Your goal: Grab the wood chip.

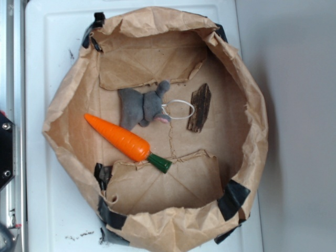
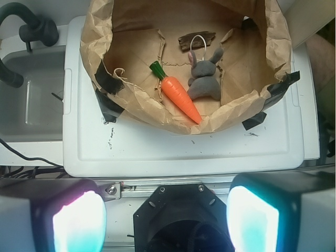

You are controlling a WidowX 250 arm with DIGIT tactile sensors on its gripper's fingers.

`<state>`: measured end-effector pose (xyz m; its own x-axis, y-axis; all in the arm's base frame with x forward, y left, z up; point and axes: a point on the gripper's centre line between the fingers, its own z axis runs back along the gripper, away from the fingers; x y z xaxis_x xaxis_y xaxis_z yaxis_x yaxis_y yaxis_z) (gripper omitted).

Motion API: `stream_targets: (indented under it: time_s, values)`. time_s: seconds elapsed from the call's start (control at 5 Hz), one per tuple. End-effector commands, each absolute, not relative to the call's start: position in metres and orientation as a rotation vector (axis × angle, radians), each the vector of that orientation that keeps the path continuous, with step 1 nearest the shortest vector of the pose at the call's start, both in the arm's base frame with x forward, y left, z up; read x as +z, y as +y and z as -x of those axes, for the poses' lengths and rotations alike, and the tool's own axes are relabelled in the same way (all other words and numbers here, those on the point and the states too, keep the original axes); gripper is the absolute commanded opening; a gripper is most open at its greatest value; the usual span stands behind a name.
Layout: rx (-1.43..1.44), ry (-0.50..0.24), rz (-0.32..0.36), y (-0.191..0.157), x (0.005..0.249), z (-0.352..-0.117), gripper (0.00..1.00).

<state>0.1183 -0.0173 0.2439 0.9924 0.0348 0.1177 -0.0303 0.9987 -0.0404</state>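
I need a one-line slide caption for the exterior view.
Paper bag on a white lid holding a wood chip, a grey plush and a carrot.

Orange carrot [image 1: 125,139] beside grey plush [image 1: 142,106] inside paper bag [image 1: 73,89] on white lid [image 1: 47,47].

in the exterior view the gripper is out of frame; only dark arm hardware [image 1: 5,149] shows, cut by the edge at 9 o'clock. the paper bag [image 1: 157,233] is clipped at 6 o'clock. in the wrist view the fingers [image 2: 79,223] are cut off at 6 o'clock, glowing and blurred. the wood chip [image 2: 197,40] is small, its grain unreadable. the bag's rim hides the carrot [image 2: 178,94] tip's resting spot.
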Motion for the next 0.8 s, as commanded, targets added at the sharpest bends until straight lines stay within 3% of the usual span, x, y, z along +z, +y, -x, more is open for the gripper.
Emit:
stream_targets:
  time_s: [0.0,0.2,0.4,0.6]
  values:
    - [0.033,-0.119,0.039,-0.017,0.244,-0.118,1.00]
    - [0.148,-0.146,0.071,0.012,0.230,-0.168,1.00]
    - [0.261,-0.035,0.008,0.026,0.208,-0.213,1.00]
    - [0.261,-0.035,0.008,0.026,0.208,-0.213,1.00]
